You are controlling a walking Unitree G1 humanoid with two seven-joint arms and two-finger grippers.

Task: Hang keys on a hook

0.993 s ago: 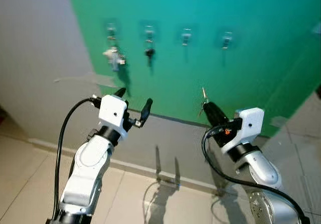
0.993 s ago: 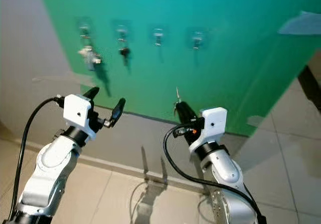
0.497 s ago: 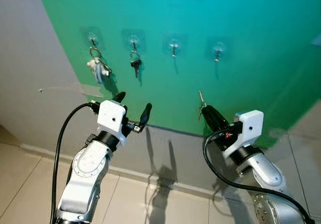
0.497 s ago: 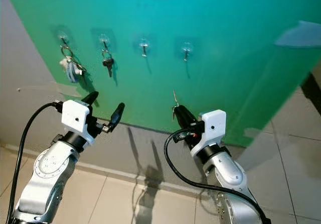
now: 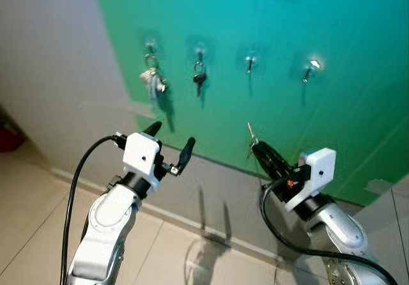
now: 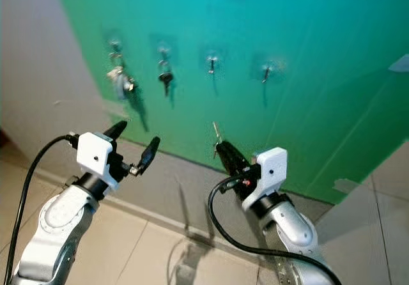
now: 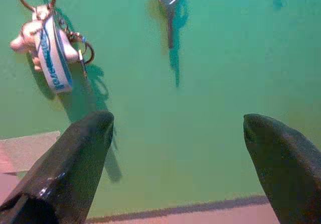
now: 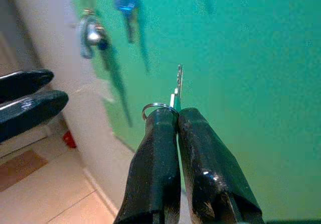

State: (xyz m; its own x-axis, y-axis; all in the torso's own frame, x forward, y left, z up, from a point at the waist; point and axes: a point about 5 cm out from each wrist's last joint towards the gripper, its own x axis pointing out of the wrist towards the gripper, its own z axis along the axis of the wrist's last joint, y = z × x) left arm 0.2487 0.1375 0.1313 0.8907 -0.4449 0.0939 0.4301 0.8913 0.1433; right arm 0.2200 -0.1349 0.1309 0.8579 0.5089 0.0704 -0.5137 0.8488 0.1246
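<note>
My right gripper [image 5: 255, 149] is shut on a key [image 5: 250, 133] with a small ring [image 8: 154, 108], held upright in front of the green wall panel [image 5: 358, 48]. Four hooks run along the panel. The first hook [image 5: 151, 45] carries a bunch with a pale fob [image 5: 152, 80], the second hook [image 5: 200, 47] a dark key [image 5: 199, 80]. The third hook [image 5: 250, 59] and fourth hook [image 5: 309, 66] are bare, above the held key. My left gripper [image 5: 171, 143] is open below the two hung keys, nothing between its fingers [image 7: 75, 158].
A grey wall [image 5: 51, 74] stands left of the green panel, with a grey skirting strip [image 5: 211, 195] under it. Beige floor tiles [image 5: 32, 202] lie below. A dark red object [image 5: 9, 138] sits at the far left by the floor.
The camera has swung, shifting the hooks rightward and a bit down in view. Both grippers hold much the same pose; the right stays shut on the key.
</note>
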